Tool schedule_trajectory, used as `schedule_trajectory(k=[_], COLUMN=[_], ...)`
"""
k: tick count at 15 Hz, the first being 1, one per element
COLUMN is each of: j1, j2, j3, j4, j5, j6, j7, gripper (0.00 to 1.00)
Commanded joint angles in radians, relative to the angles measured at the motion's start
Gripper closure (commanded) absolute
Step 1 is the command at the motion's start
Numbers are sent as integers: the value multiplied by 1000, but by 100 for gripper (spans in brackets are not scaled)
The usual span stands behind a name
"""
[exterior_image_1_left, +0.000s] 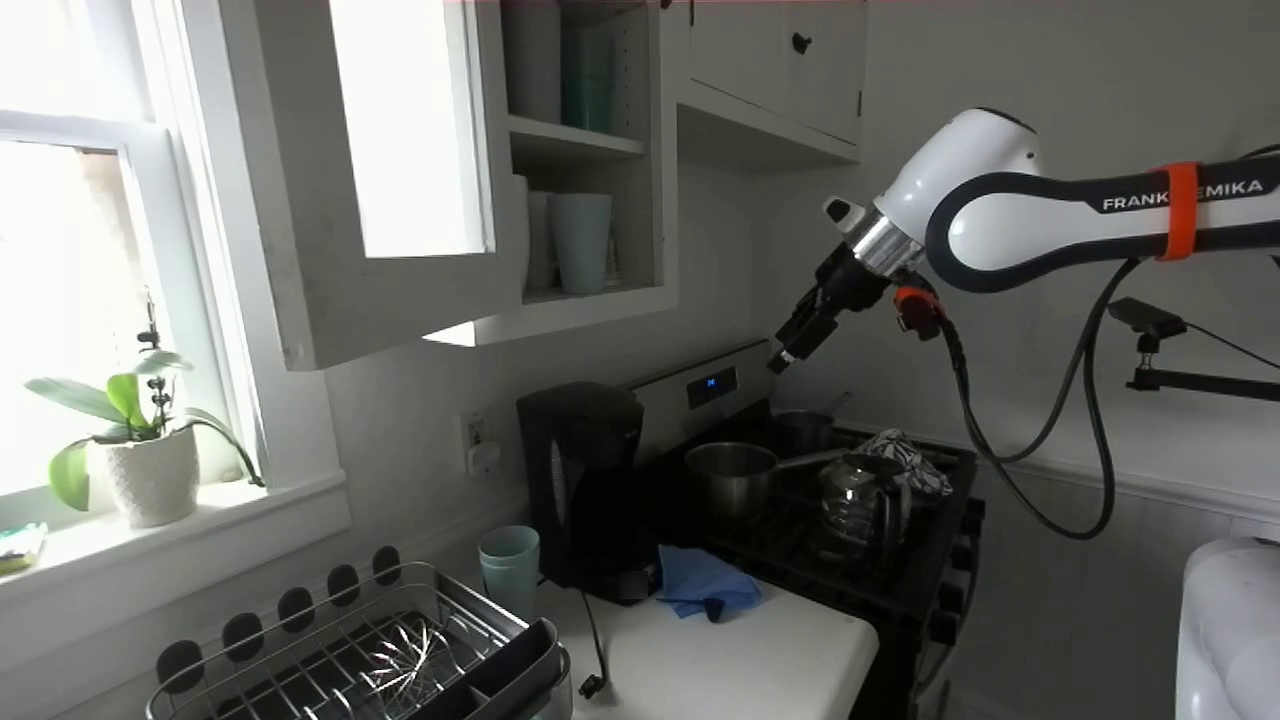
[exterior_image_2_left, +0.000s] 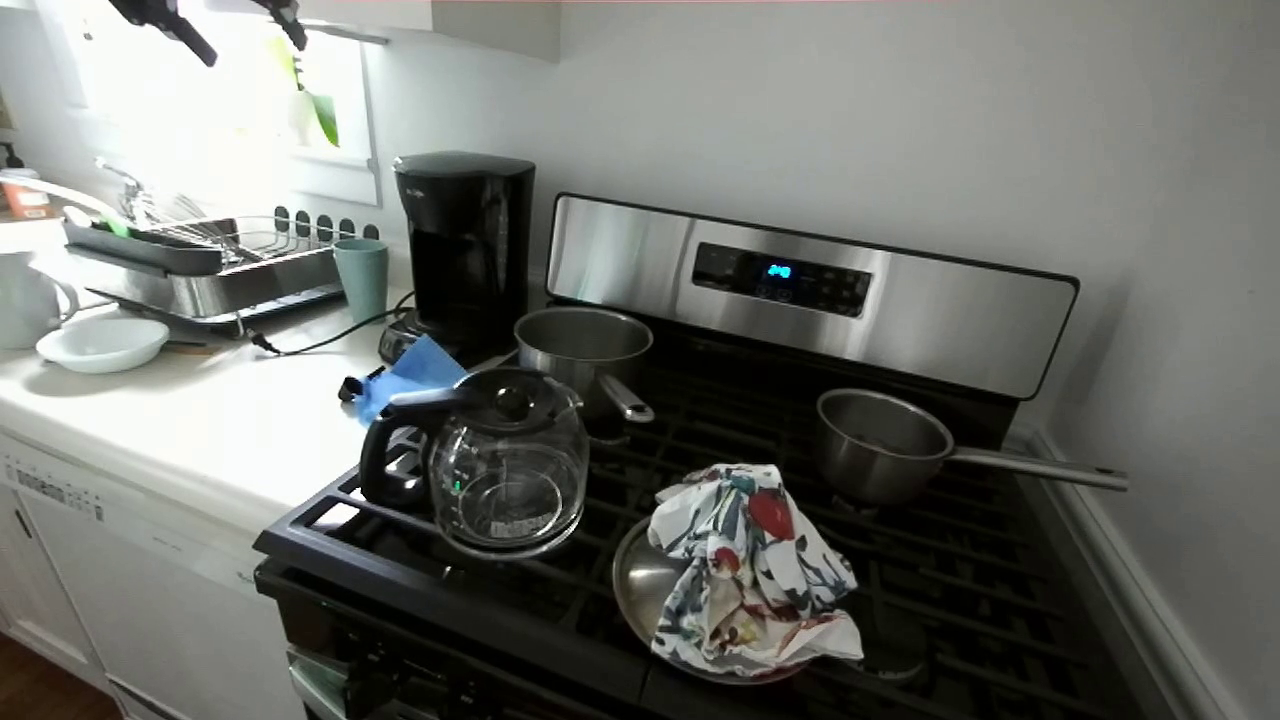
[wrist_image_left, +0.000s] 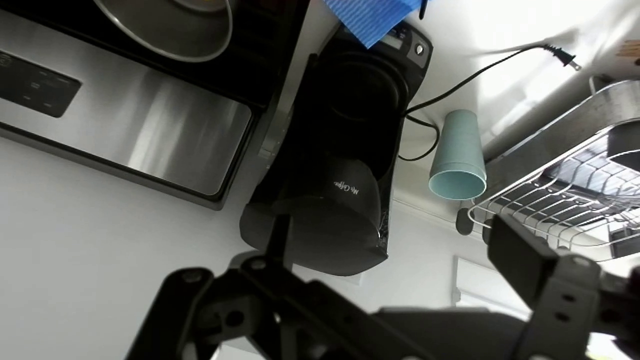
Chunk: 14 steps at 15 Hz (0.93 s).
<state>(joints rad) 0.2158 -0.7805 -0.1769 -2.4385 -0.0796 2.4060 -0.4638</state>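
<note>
My gripper (exterior_image_1_left: 782, 358) hangs in the air, pointing down and toward the wall, and is open with nothing between its fingers. Its spread fingers also show in the wrist view (wrist_image_left: 392, 232) and at the top edge of an exterior view (exterior_image_2_left: 250, 45). The black coffee maker (exterior_image_1_left: 580, 440) (exterior_image_2_left: 470, 235) (wrist_image_left: 330, 200) is below and beyond the fingers, apart from them. A blue cloth (exterior_image_1_left: 705, 580) (exterior_image_2_left: 415, 375) (wrist_image_left: 372, 17) lies at its base. A pale green cup (exterior_image_1_left: 510, 570) (exterior_image_2_left: 362, 275) (wrist_image_left: 457, 145) stands beside it.
A glass carafe (exterior_image_1_left: 860, 500) (exterior_image_2_left: 510, 470), a pot (exterior_image_1_left: 730, 475) (exterior_image_2_left: 585, 345), a saucepan (exterior_image_2_left: 880, 440) and a floral cloth (exterior_image_2_left: 750, 570) on a pan are on the stove. A dish rack (exterior_image_1_left: 400, 650) (exterior_image_2_left: 200, 285) stands on the counter. A cabinet door (exterior_image_1_left: 400, 290) hangs open near cups.
</note>
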Motion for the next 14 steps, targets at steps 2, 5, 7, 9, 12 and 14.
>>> schedule_trajectory(k=[2, 5, 7, 9, 12, 14], j1=[73, 103, 100, 74, 32, 30], j2=[34, 66, 96, 135, 192, 226], j3=[-17, -7, 5, 25, 68, 81], j4=[82, 179, 241, 294, 365, 408], j5=[152, 254, 310, 348, 386, 408], j6=[80, 84, 81, 78, 72, 41], j7=[24, 95, 163, 248, 397, 445], gripper=[0, 0, 0, 0, 0, 0])
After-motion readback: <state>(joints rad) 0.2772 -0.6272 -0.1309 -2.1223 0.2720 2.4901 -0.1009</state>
